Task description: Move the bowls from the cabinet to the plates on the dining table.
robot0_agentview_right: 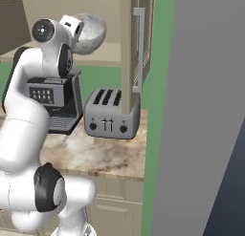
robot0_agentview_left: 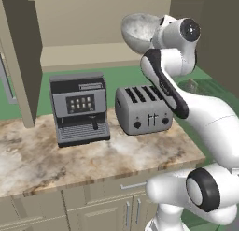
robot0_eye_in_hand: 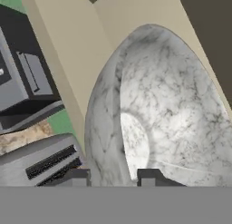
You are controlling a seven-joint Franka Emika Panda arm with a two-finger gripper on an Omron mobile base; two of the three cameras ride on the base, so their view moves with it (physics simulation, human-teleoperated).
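I see the cabinet (robot0_agentview_left: 84,24) open above the marbled counter (robot0_agentview_left: 70,155), its beige shelf (robot0_agentview_left: 88,54) bare where visible, one tall door (robot0_agentview_right: 136,48) with a silver bar handle swung out at the counter's right end. The coffee machine (robot0_agentview_left: 79,108) and toaster (robot0_agentview_left: 142,108) stand side by side along the counter's back edge. The pale marbled bowl (robot0_agentview_left: 137,31) is in the air, tipped on its side in front of the shelf, above the toaster. The gripper (robot0_eye_in_hand: 113,175) pinches the bowl's rim, one finger inside, one outside.
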